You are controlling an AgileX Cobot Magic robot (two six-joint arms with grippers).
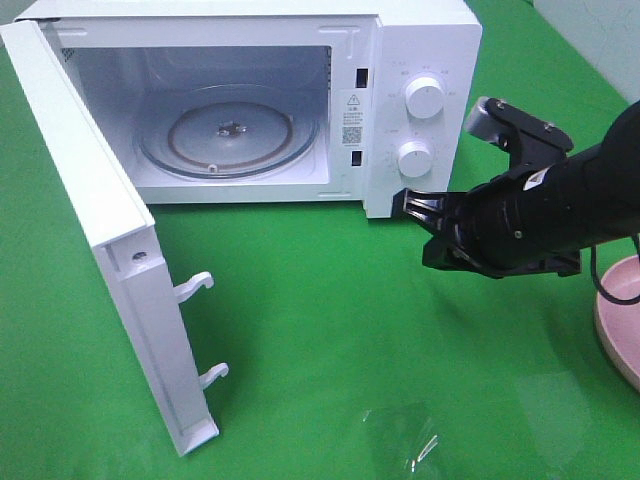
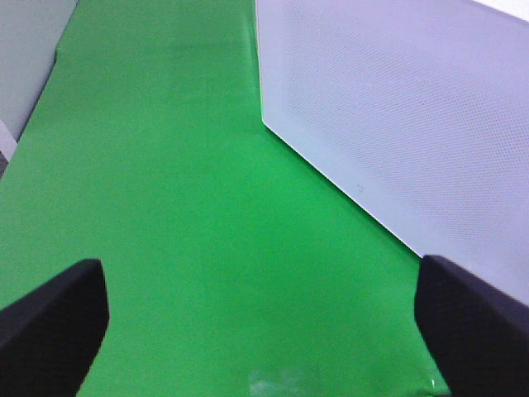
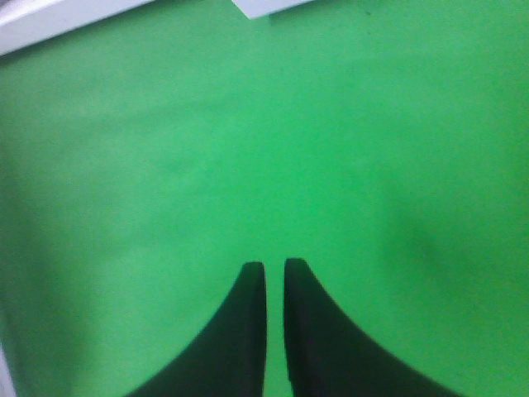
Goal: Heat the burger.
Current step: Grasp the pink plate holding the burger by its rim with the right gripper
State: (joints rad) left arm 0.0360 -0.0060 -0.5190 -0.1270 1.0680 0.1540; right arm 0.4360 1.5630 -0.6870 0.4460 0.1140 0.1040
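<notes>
Right claw (image 3: pixel 275 265): my two fingers stand nearly together with only a thin slit between them and nothing in it. Green cloth (image 1: pixel 330 330) lies under the tips.
Right claw, place: right of centre in the high view. It points left toward the lower front corner of the microwave (image 1: pixel 420 60), just below the lower knob (image 1: pixel 414 158). I cannot tell whether it touches.
Left claw (image 2: pixel 260 273): fingers spread wide with nothing between them, and cloth below. It is not seen in the high view.
Door (image 1: pixel 100 250): wide open, standing at the left of the high view. In my left wrist view its white dotted panel (image 2: pixel 413 107) rises near one finger.
Microwave: white, across the top of the high view, with the cavity facing the camera.
Turntable (image 1: pixel 230 135): glass, lying flat on the cavity floor.
Upper knob (image 1: pixel 424 100): white, directly above the lower one.
Plate (image 1: pixel 622 320): pink, at the right edge of the high view, cut off by the frame and partly behind my right arm.
Burger: in none of my views, so I cannot place it.
</notes>
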